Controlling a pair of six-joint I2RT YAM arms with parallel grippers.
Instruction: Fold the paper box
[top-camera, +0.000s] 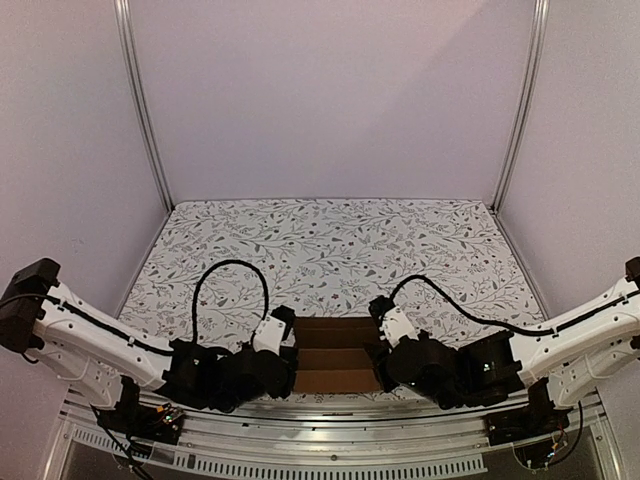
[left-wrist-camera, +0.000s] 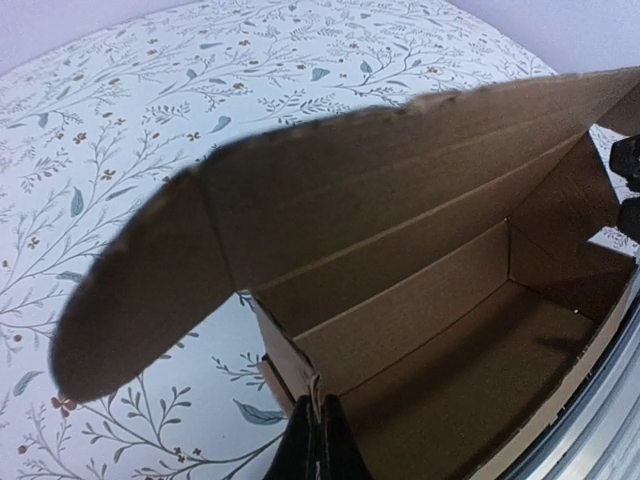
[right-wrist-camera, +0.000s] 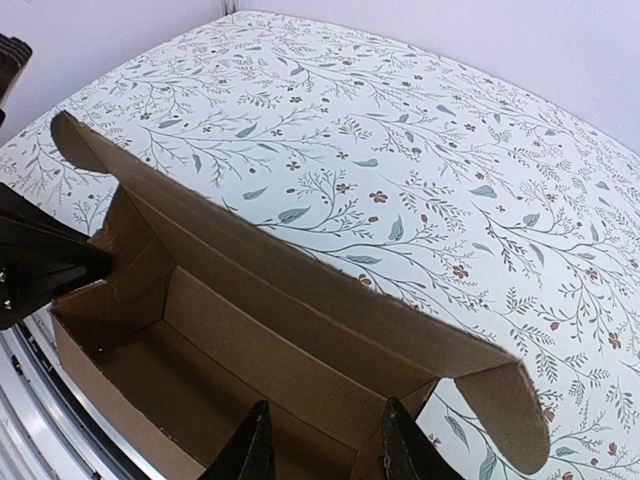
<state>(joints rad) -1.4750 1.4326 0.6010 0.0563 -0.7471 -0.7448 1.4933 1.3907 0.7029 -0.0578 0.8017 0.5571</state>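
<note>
The paper box (top-camera: 335, 356) is a plain brown open carton near the table's front edge, between my two arms. Its lid stands open at the back, with a rounded flap at each end. In the left wrist view the box (left-wrist-camera: 430, 300) fills the frame, and my left gripper (left-wrist-camera: 318, 440) is shut on its left end wall. In the right wrist view the box (right-wrist-camera: 250, 330) lies below my right gripper (right-wrist-camera: 325, 450), which is open. Its fingers hang over the box's right end, one inside and one near the end wall, touching nothing that I can see.
The floral tablecloth (top-camera: 330, 245) covers the table behind the box. White walls and two metal posts (top-camera: 140, 100) enclose the back. The metal rail (top-camera: 320, 425) holding the arm bases runs right in front of the box.
</note>
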